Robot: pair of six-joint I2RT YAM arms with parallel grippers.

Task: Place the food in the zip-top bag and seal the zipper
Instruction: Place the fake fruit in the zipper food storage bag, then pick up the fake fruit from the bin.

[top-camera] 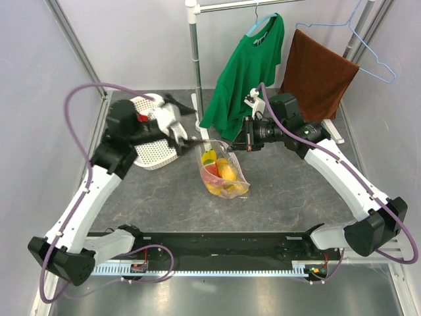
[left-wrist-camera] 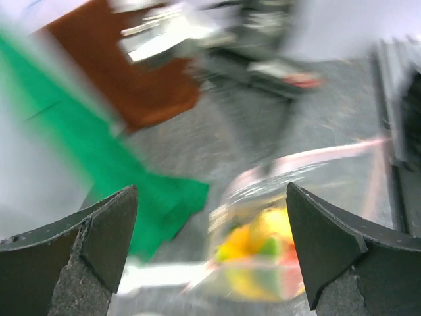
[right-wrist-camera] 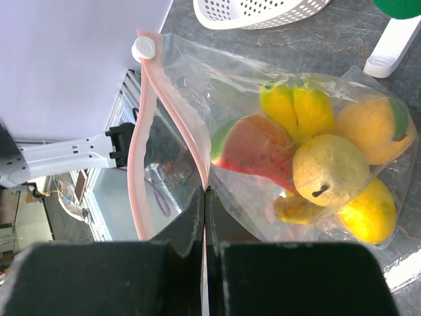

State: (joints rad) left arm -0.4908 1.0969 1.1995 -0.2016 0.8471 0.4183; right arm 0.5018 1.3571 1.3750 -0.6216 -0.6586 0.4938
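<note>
Zip-top bag [top-camera: 223, 172] sits just right of the white basket [top-camera: 154, 148], food [right-wrist-camera: 329, 168] inside. Its zipper [right-wrist-camera: 141, 151] gapes in a loop. Our right gripper [right-wrist-camera: 204, 197] pinches that strip. The left gripper [left-wrist-camera: 210, 189], nearer the basket, hangs open. We'd hold the strip still, then add the red food from the basket.

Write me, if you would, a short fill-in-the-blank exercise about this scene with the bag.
Some food lies ___ the zip-top bag. The right gripper is shut on the bag's pink ___. The left gripper has its jaws ___. A ___ shirt hangs at the back.
Missing words: inside; zipper; open; green.
</note>
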